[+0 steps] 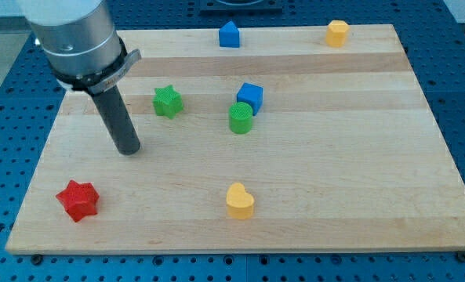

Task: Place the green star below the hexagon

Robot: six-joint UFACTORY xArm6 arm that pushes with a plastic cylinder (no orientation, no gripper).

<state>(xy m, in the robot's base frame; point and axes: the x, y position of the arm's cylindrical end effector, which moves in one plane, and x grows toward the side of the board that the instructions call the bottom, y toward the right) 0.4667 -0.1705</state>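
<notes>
The green star (168, 102) lies on the wooden board at the upper left of centre. The yellow hexagon (337, 33) sits near the board's top right edge. My tip (128, 149) touches the board to the lower left of the green star, a short gap away from it and not touching it. The rod rises up and to the left into the grey arm body.
A green cylinder (241, 118) and a blue cube (250, 96) stand touching near the centre. A blue triangular block (230, 35) is at the top. A yellow heart (239, 201) is at the bottom centre, a red star (78, 200) at the bottom left.
</notes>
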